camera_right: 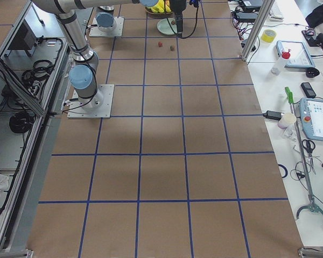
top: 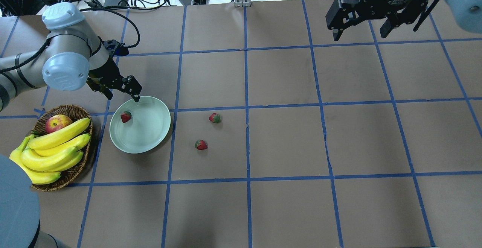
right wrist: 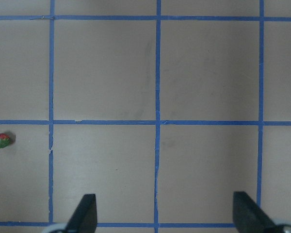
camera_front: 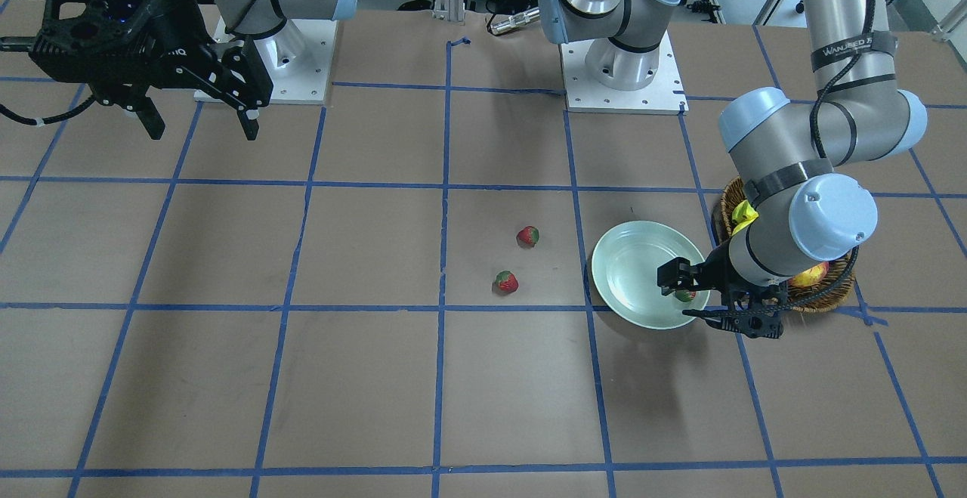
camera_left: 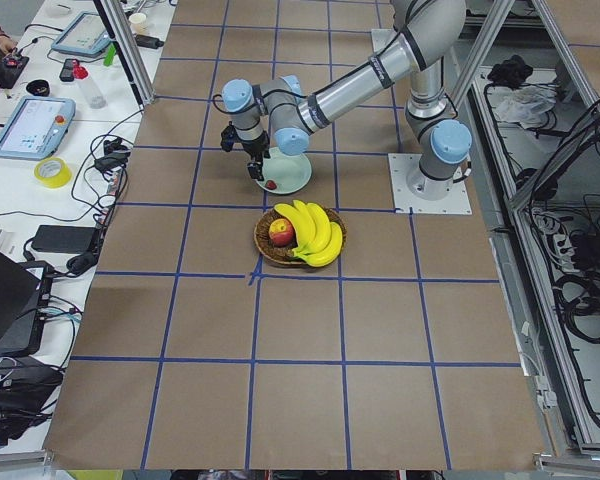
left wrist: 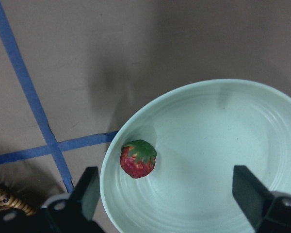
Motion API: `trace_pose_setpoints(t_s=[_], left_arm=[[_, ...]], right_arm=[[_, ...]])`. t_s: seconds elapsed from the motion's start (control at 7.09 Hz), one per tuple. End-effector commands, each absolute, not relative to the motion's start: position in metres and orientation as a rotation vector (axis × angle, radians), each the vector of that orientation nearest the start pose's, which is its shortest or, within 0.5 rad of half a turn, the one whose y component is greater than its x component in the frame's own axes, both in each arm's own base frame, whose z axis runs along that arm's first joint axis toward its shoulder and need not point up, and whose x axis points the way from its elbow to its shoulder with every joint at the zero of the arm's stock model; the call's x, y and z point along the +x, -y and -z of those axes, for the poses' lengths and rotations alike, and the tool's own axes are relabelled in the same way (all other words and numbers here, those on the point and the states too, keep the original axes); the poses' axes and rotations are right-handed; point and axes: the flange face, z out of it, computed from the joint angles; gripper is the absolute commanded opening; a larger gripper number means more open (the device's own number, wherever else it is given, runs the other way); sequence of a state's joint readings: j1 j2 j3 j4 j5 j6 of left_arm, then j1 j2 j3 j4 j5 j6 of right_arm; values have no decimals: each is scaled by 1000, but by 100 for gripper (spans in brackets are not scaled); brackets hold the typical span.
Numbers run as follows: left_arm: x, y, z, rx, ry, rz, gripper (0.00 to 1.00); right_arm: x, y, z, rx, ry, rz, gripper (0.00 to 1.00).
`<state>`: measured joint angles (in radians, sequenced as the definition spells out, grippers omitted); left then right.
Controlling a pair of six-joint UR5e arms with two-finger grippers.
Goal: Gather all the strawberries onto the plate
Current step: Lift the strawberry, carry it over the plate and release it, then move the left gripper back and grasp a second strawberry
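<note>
Okay, seen from the operators' side, nearest first. Near strawberry [camera_front: 507,282] lies loose on the brown table, and far strawberry [camera_front: 528,236] sits at its 1 o'clock, a little apart. Both are outside the plate [camera_front: 627,271], which lies at their 3 o'clock.

Third strawberry [left wrist: 137,158] is already on the plate, lying at the plate's 4 o'clock close to the rim. Left gripper [left wrist: 169,191] hovers just above it, jaws spread wide and holding nothing. So one is in and two are left to collect.

Handling guess: the berries are tiny and light, probably soft or thin-skinned, and round enough to roll. Best grip is likely from above across the widest part of the red body, not the green cap, with a gentle squeeze.

Basket [top: 71,108] with bananas [top: 56,146] and an apple [top: 58,123] sits just off the plate's 3 o'clock side.

Farthest back, at 10 o'clock, right gripper [camera_front: 202,131] hangs high, jaws wide and empty.

Writing: the strap [camera_front: 850,52] on the left arm reads roughly "WANUSED". The right gripper's body shows "2F Adaptive" in the overhead view. Anything else is too small to read.
</note>
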<state>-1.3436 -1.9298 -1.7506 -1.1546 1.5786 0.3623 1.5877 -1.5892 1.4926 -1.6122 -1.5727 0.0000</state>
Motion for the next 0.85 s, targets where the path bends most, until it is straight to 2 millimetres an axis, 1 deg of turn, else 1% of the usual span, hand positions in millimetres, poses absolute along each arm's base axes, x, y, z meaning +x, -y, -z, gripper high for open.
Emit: trace_pose_setpoints(t_s=[0.0, 0.28, 0.42, 0.56, 0.71], left_arm=[[-39, 592, -259, 69, -3194, -143, 100], [-109, 589, -263, -169, -3240, -108, 100], [-145, 587, -260, -179, -3240, -60, 100], [-174, 584, -256, -196, -3268, -29, 100], [-194, 579, -248, -197, -3329, -67, 100]], right_arm=[[141, 493, -540, -26, -3134, 217, 100], [142, 492, -540, -29, -3134, 217, 100], [142, 492, -540, -29, -3134, 217, 100], [141, 493, -540, -26, -3134, 217, 100], [141, 493, -540, -26, -3134, 217, 100]])
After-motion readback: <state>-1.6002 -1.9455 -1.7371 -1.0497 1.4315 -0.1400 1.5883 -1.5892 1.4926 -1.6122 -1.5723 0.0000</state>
